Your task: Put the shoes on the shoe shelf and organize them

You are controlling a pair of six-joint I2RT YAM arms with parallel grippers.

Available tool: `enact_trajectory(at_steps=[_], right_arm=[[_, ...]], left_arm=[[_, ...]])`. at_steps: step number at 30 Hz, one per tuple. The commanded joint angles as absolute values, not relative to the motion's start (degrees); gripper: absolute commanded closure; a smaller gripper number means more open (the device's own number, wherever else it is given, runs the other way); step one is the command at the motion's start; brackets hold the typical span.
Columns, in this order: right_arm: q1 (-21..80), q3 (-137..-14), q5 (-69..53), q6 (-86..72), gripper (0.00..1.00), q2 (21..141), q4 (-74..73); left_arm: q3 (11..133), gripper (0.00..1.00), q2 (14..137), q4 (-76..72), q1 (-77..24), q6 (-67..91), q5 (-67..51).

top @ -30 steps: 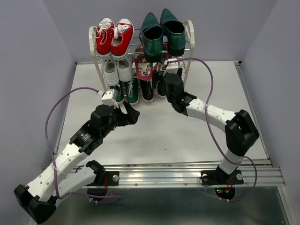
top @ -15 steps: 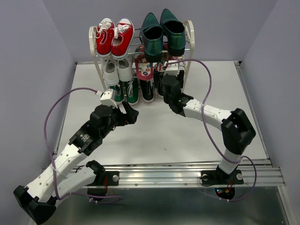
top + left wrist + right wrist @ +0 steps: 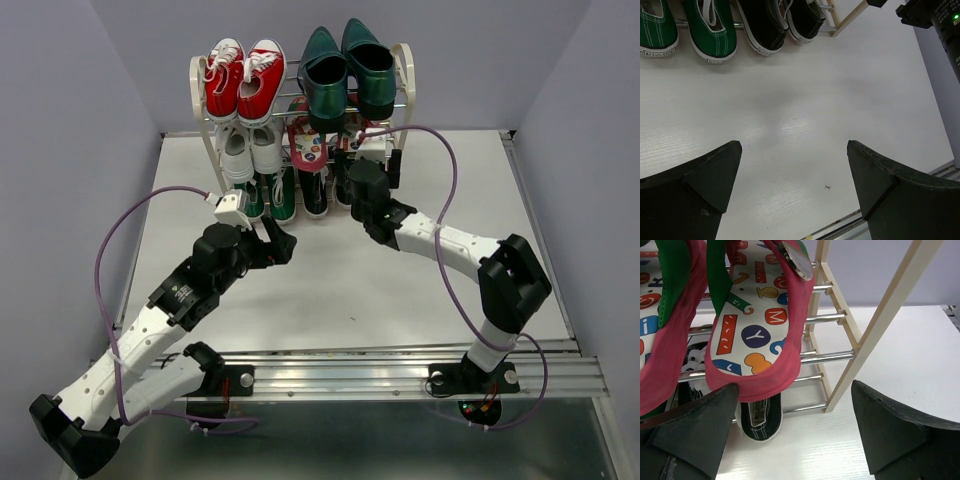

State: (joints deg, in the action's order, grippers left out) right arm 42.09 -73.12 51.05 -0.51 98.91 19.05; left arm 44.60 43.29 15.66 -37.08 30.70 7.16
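Note:
The shoe shelf [image 3: 405, 75] stands at the back of the table. Glossy dark green loafers [image 3: 348, 70] sit on its top right. Red flip-flops [image 3: 308, 145] with printed footbeds rest on the middle rods. Black sneakers [image 3: 315, 195] stand at the bottom right. My right gripper [image 3: 795, 390] is open just in front of the shelf's right end. It holds nothing, and its fingers flank the heel of one flip-flop [image 3: 755, 330] and a black sneaker's heel [image 3: 760, 417]. My left gripper [image 3: 794, 146] hangs open over bare table, short of the black sneakers [image 3: 765, 30].
Red sneakers [image 3: 243, 78] occupy the top left of the shelf, white sneakers [image 3: 250, 150] the middle left and green sneakers [image 3: 710, 30] the bottom left. The shelf's cream side frame [image 3: 875, 325] and chrome rods [image 3: 825, 357] stand close ahead of my right fingers. Grey walls enclose the white table [image 3: 330, 290].
My right gripper has edged slightly right along the shelf front, still open. The left arm has not moved.

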Motion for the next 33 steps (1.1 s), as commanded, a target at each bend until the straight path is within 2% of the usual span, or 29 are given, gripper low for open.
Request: enact_trajectory(at_steps=[1, 5, 8, 11, 14, 18, 25, 33], right_arm=[[41.84, -72.33, 50.99, 0.09, 0.0, 94.58, 21.72], [41.84, -71.9, 41.69, -5.44, 0.0, 88.45, 15.66], [41.84, -69.7, 39.29, -8.6, 0.0, 81.58, 9.16], [41.84, -67.68, 40.77, -12.12, 0.0, 75.61, -1.72], [41.84, -65.67, 43.76, -21.14, 0.0, 70.25, -19.01], [41.84, -59.97, 42.37, -27.14, 0.0, 62.17, -28.54], [41.84, -52.74, 38.06, -31.37, 0.0, 51.43, -33.58], [41.84, -54.14, 36.29, -32.96, 0.0, 51.32, -34.1]], left_arm=[[46.05, 0.01, 43.07, 14.06, -37.35, 30.06, 7.12], [47.19, 0.01, 43.24, 14.68, -37.27, 30.15, 7.56], [47.81, 0.01, 43.24, 15.29, -37.35, 30.32, 8.26], [47.99, 0.01, 43.24, 16.96, -37.27, 31.72, 9.84], [48.16, 0.01, 43.68, 20.99, -37.27, 34.8, 15.01], [48.43, 0.01, 43.95, 24.86, -37.27, 39.1, 19.41], [48.25, 0.01, 44.47, 29.97, -37.27, 44.21, 24.16], [47.55, 0.01, 42.01, 31.82, -37.35, 45.97, 25.4]])
